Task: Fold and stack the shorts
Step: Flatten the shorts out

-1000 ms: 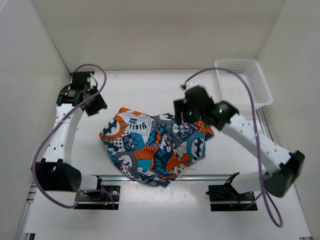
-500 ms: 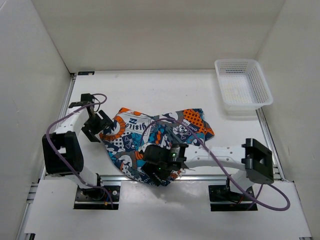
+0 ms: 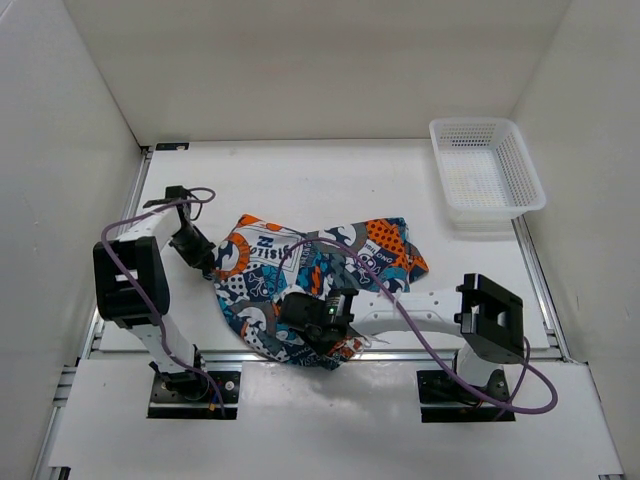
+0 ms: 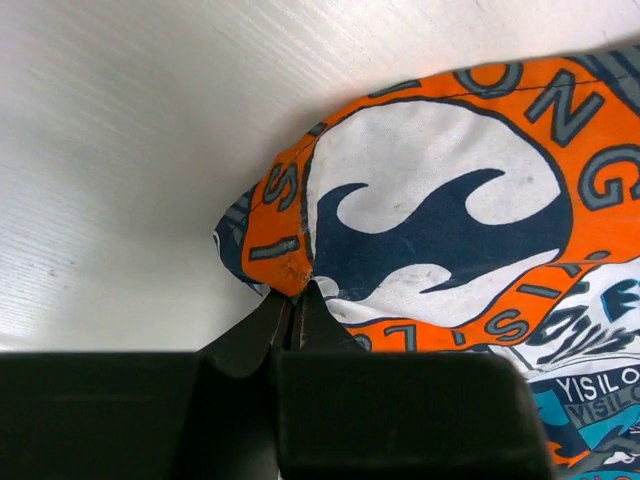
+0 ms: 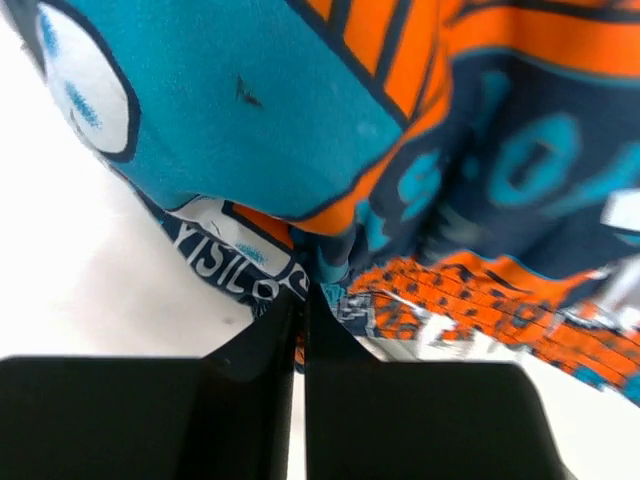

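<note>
On the left, my left jaws were pressed together on the orange-and-white corner of the shorts (image 4: pixel 440 200), a thin pinch of hem caught between the tips. That corner lay low against the white surface (image 3: pixel 300 180).

In the middle, the shorts (image 3: pixel 310 275) lay spread in a rumpled, uneven heap, print side up, near the front edge of the surface. No clean fold line showed, and the edges were crooked. I judged the folding as barely begun: both grips were set, but no half had been laid over the other.

Further right, my right jaws were shut on the near hem of the shorts (image 5: pixel 250 100), by the turquoise and orange patches. How much cloth they held I could not tell.

At the far right the white basket (image 3: pixel 475 122) stood apart from the shorts. Folding and stacking were both left to do.
</note>
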### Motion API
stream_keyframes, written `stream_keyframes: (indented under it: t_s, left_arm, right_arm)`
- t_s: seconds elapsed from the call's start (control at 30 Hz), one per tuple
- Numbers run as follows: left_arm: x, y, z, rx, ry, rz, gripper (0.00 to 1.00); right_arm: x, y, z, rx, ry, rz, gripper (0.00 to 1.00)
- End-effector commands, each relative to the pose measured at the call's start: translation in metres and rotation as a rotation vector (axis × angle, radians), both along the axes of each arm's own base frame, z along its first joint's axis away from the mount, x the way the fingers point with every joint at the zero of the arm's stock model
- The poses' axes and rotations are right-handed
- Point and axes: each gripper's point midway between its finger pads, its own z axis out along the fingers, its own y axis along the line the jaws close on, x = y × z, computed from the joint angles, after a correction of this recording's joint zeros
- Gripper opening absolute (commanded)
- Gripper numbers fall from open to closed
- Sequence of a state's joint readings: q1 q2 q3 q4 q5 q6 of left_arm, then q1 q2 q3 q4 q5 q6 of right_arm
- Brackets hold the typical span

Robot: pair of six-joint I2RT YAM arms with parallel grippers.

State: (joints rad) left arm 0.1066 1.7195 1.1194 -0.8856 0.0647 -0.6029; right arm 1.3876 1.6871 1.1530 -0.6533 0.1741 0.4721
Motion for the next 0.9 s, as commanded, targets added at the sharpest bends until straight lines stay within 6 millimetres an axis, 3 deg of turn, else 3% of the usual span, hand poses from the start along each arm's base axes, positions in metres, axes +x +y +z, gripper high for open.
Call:
stream_keyframes:
  t_s: [0.0,0.07,0.1,0.17,0.2,0.23,0.27,0.3,0.33,0.37,0.4,0.43,0.47,0.5,0.53,0.57,0.63,0.67,0.7,0.73,0.77,0.8,0.83,0.87]
  left_arm:
    - [0.016,0.001,0.010,0.002,-0.058,-0.008,0.10]
    - [0.025,0.003,0.026,-0.006,-0.106,0.011,0.10]
    - [0.031,0.001,0.034,-0.018,-0.134,0.008,0.10]
    - [0.049,-0.002,0.063,-0.040,-0.200,0.031,0.10]
    - [0.070,-0.006,0.087,-0.053,-0.277,0.024,0.10]
    - [0.078,-0.012,0.103,-0.065,-0.310,0.026,0.10]
    - [0.089,-0.015,0.119,-0.088,-0.344,0.016,0.10]
    - [0.099,-0.022,0.134,-0.102,-0.378,-0.004,0.10]
    - [0.117,-0.028,0.177,-0.107,-0.468,-0.029,0.10]
    - [0.127,-0.028,0.191,-0.105,-0.489,-0.030,0.10]
    - [0.132,-0.029,0.213,-0.112,-0.532,-0.037,0.10]
    - [0.143,-0.032,0.260,-0.106,-0.650,-0.055,0.10]
    - [0.143,-0.032,0.287,-0.100,-0.722,-0.061,0.10]
    - [0.142,-0.033,0.311,-0.095,-0.785,-0.065,0.10]
    - [0.139,-0.034,0.334,-0.098,-0.843,-0.075,0.10]
    - [0.130,-0.034,0.372,-0.084,-0.941,-0.090,0.10]
    - [0.116,-0.038,0.399,-0.088,-1.015,-0.119,0.10]
    - [0.109,-0.039,0.397,-0.083,-1.010,-0.126,0.10]
    - [0.094,-0.039,0.409,-0.078,-1.053,-0.130,0.10]
    - [0.087,-0.039,0.406,-0.070,-1.051,-0.141,0.10]
    - [0.084,-0.039,0.374,-0.073,-0.976,-0.143,0.10]
    - [0.069,-0.040,0.374,-0.065,-0.994,-0.152,0.10]
    - [0.062,-0.040,0.358,-0.070,-0.956,-0.149,0.10]
    - [0.056,-0.040,0.311,-0.077,-0.847,-0.151,0.10]
  right_arm:
    - [0.037,-0.007,0.026,-0.011,-0.122,-0.097,0.00]
    - [0.060,-0.027,0.036,-0.064,-0.184,-0.112,0.00]
    - [0.090,-0.039,0.050,-0.063,-0.234,-0.176,0.00]
    - [0.128,-0.051,0.078,-0.040,-0.300,-0.210,0.00]
    - [0.161,-0.071,0.090,-0.044,-0.325,-0.296,0.00]
    - [0.180,-0.078,0.102,-0.031,-0.347,-0.327,0.00]
    - [0.225,-0.095,0.135,0.001,-0.426,-0.400,0.00]
    - [0.246,-0.106,0.157,0.019,-0.474,-0.440,0.00]
    - [0.269,-0.114,0.174,0.037,-0.514,-0.475,0.00]
    - [0.300,-0.138,0.191,0.012,-0.562,-0.518,0.00]
    - [0.323,-0.140,0.249,0.102,-0.670,-0.564,0.00]
    - [0.337,-0.149,0.271,0.107,-0.722,-0.596,0.00]
    - [0.349,-0.163,0.299,0.139,-0.777,-0.636,0.00]
    - [0.352,-0.171,0.329,0.178,-0.837,-0.661,0.00]
    - [0.351,-0.177,0.373,0.261,-0.912,-0.690,0.00]
    - [0.351,-0.177,0.390,0.294,-0.950,-0.691,0.00]
    - [0.335,-0.188,0.426,0.363,-1.032,-0.693,0.00]
    - [0.332,-0.176,0.419,0.378,-1.034,-0.662,0.00]
    - [0.327,-0.176,0.415,0.363,-1.043,-0.647,0.00]
    - [0.308,-0.177,0.422,0.400,-1.062,-0.635,0.00]
    - [0.304,-0.175,0.414,0.395,-1.066,-0.625,0.00]
    - [0.293,-0.178,0.375,0.337,-1.020,-0.604,0.00]
    - [0.284,-0.174,0.354,0.324,-0.989,-0.590,0.00]
    - [0.276,-0.174,0.331,0.303,-0.959,-0.585,0.01]
